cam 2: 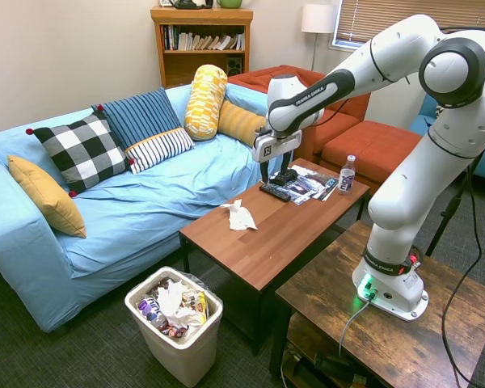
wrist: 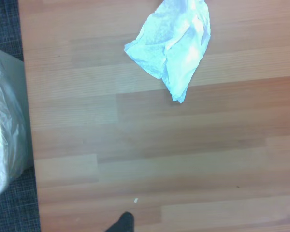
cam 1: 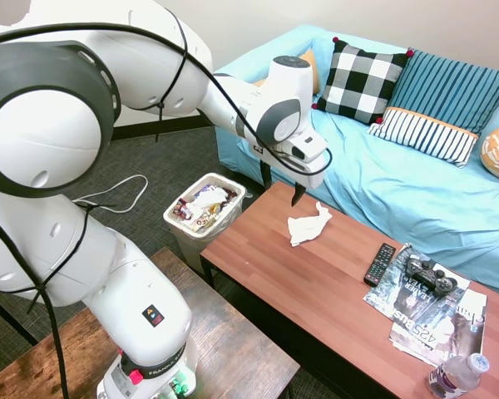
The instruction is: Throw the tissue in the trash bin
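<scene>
step: reach for crumpled white paper tissue [cam 1: 308, 225] | lying loose on brown wooden counter [cam 1: 316, 283], tool [cam 1: 280, 189] above, fingers apart, empty | descend centred, pinch highest fold | then carry to grey-white rectangular trash bin [cam 1: 185, 236] beside counter end

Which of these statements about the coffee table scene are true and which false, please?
1. The tissue lies on the coffee table. True.
2. The gripper holds the tissue. False: it hangs open above the table, gripping nothing.
3. The trash bin stands on the floor off the table's end. True.
4. The trash bin is empty. False: it holds wrappers and paper.
5. The game controller rests on the magazines. True.
</scene>
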`<state>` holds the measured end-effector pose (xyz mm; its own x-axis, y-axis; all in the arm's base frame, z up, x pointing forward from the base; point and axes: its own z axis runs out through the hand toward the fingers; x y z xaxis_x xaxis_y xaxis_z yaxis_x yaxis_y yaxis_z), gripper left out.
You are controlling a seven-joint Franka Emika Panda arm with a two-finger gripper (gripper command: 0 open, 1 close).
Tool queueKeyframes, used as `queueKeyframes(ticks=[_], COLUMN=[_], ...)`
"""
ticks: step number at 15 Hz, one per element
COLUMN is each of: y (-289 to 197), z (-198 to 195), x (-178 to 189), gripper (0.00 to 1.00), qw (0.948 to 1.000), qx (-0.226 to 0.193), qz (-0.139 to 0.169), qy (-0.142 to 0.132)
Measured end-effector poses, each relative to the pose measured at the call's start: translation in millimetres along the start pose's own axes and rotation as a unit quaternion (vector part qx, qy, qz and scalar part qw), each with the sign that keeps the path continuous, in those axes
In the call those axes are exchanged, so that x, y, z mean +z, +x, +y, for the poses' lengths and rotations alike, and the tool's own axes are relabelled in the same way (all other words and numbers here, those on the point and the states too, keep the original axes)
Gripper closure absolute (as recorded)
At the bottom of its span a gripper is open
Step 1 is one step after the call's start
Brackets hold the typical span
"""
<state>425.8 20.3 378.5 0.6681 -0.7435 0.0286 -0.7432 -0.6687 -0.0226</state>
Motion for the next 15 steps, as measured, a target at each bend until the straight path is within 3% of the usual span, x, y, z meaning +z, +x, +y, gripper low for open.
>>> queueKeyframes(ticks=[3,8,15], y=[4,35,95], z=[-5,-33,-105], x=[6,56,185], gripper=[0.00,0.00,0.00], qw=[0.9999,0.9991,0.9970], qx=[0.005,0.038,0.071], qz=[0.006,0.013,-0.001], qy=[0.014,0.013,-0.030])
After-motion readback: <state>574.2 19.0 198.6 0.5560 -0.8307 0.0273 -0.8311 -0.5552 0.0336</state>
